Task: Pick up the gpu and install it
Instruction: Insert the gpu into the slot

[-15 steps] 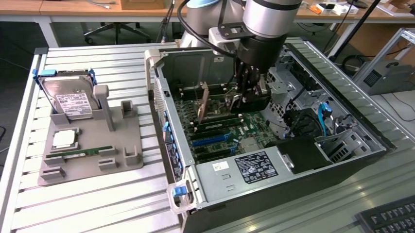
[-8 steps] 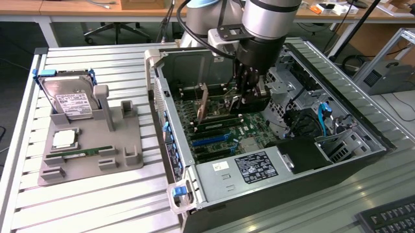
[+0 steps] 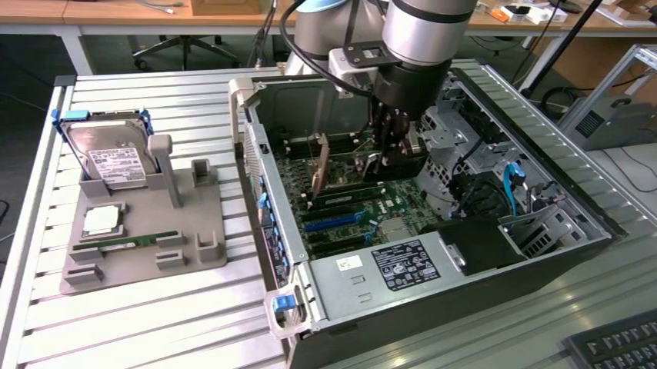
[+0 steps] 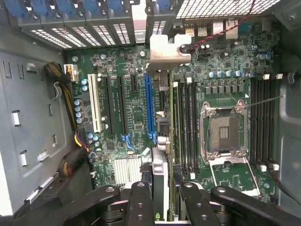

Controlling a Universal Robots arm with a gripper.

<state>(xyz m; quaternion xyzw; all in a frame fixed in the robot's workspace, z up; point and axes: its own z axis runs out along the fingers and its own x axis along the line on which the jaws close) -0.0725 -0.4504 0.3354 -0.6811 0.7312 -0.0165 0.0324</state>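
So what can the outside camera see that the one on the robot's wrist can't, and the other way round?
Only the exterior view takes in the grey holder beside the computer case, with the hard drive, a chip and a memory stick on it. Only the wrist view looks straight down on the empty processor socket and the white slot. Both show the gripper shut on the gpu, held on edge over the green mainboard inside the case.
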